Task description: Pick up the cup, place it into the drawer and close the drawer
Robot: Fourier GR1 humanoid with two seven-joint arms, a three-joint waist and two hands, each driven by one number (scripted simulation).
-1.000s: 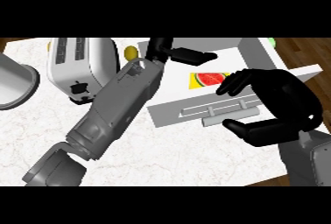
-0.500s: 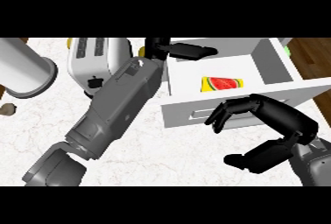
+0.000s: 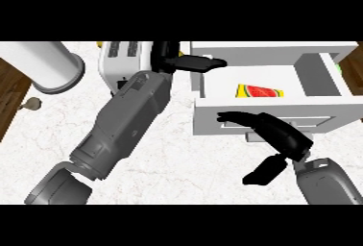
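Observation:
The white drawer (image 3: pixel 322 77) stands open at the right, with a watermelon-slice item (image 3: pixel 261 91) lying inside. My left hand (image 3: pixel 174 60) hovers over the drawer's back left corner, fingers pointing right. Only a yellow sliver of the cup (image 3: pixel 187 47) shows beside it, and the hand hides the rest. My right hand (image 3: pixel 280 134) lies against the drawer front (image 3: pixel 212 122), fingers stretched left across the handle area and thumb hanging below.
A white toaster (image 3: pixel 124 53) sits behind my left forearm. A tall white cylinder (image 3: pixel 42 65) stands at the back left, with a small knob-like thing (image 3: pixel 30 104) near the counter's left edge. Dark wood shows past that edge.
The drawer now shows about as much of its inside as a second ago. My right hand has slid from over the drawer front to its lower face. The left hand stays near the back corner.

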